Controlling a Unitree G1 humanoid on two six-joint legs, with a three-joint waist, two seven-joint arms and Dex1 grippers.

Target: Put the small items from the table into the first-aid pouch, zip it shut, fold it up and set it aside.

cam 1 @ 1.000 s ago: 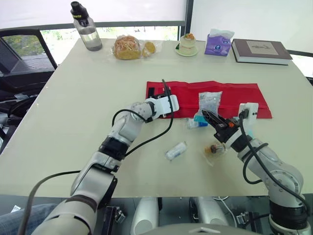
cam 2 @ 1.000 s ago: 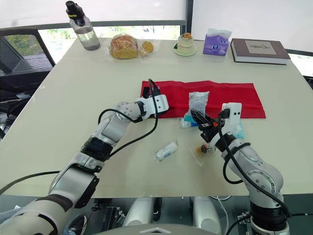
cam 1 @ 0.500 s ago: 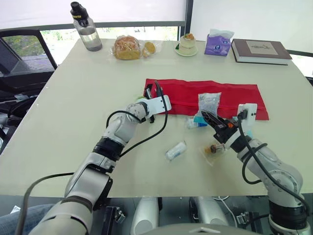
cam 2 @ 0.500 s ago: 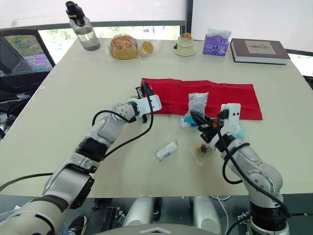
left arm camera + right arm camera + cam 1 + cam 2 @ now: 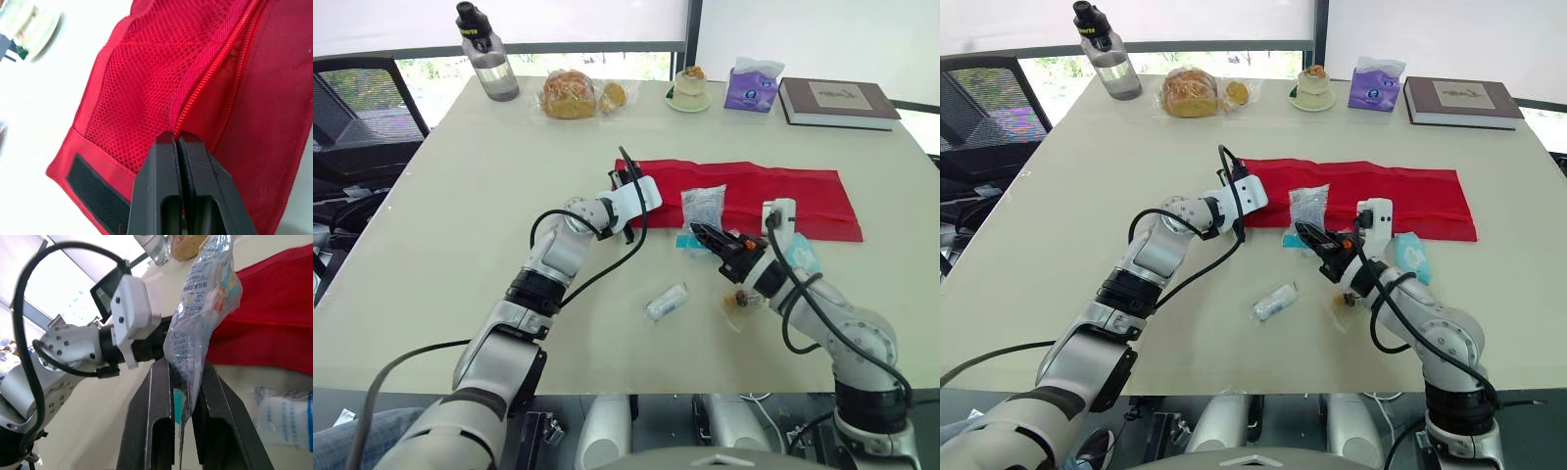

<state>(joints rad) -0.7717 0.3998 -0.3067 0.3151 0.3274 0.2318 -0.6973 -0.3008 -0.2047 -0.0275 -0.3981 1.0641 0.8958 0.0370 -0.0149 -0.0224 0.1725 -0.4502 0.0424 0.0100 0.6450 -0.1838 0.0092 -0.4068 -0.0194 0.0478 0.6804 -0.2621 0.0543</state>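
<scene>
Two grippers were busy at the red pouch (image 5: 773, 186) on the counter (image 5: 460, 196). The left gripper (image 5: 176, 137) had its fingers pressed tight together on the pouch, pinching the mesh right at the end of the zip (image 5: 215, 73), with a black strip (image 5: 95, 183) on the pouch's end just beside it. The right gripper (image 5: 183, 367) was clamped on the lower edge of a clear packet (image 5: 205, 289). The packet stood up from its fingers, off the counter and just short of the pouch's near edge. A blue-and-white sachet (image 5: 283, 418) lay on the counter just beside that gripper's fingers. A small roll (image 5: 667, 301) lay near it on its left and nearer the robot, and a clear wrapper (image 5: 740, 300) with something brown inside lay close under its wrist.
</scene>
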